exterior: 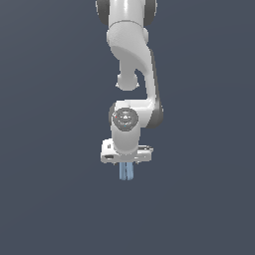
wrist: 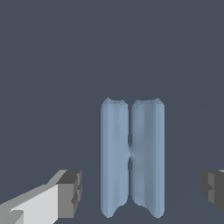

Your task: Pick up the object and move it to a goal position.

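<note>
The object (exterior: 126, 172) is a small light-blue upright block with vertical grooves, showing just below the white hand of my gripper (exterior: 126, 163) in the exterior view. The wrist view shows the object (wrist: 131, 157) as two narrow slabs joined at the middle, standing between my gripper's (wrist: 141, 190) two fingers. One dark fingertip (wrist: 71, 192) and the other fingertip (wrist: 213, 188) each stand a clear gap away from the block's sides. The gripper is open, around the block and not touching it.
A plain dark grey-blue surface fills both views. The white arm (exterior: 132, 55) comes down from the top of the exterior view. No other objects show, and no goal marker is visible.
</note>
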`<state>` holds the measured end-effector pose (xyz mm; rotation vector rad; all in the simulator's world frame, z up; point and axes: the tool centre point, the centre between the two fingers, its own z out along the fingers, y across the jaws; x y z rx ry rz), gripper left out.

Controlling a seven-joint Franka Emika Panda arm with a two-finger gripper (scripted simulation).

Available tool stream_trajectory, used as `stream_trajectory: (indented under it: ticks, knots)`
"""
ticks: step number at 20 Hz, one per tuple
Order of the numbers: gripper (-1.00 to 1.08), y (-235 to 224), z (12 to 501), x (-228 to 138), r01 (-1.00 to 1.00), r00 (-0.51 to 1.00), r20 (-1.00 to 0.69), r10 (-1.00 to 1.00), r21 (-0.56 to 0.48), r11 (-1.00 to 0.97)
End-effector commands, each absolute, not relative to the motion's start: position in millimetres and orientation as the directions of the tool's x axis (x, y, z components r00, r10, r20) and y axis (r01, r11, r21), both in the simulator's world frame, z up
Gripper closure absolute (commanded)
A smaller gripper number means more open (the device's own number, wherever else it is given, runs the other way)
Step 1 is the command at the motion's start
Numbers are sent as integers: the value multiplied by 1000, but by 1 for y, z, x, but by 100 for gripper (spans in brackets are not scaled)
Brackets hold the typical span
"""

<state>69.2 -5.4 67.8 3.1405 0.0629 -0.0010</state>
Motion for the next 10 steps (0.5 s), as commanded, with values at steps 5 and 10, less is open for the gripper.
stream_trajectory:
  ticks: [5,10]
  knots:
    - [-92,-6,63,70,40,999,-1,40,0,-999]
    - [-92,-6,43,69,40,999,0,40,0,-999]
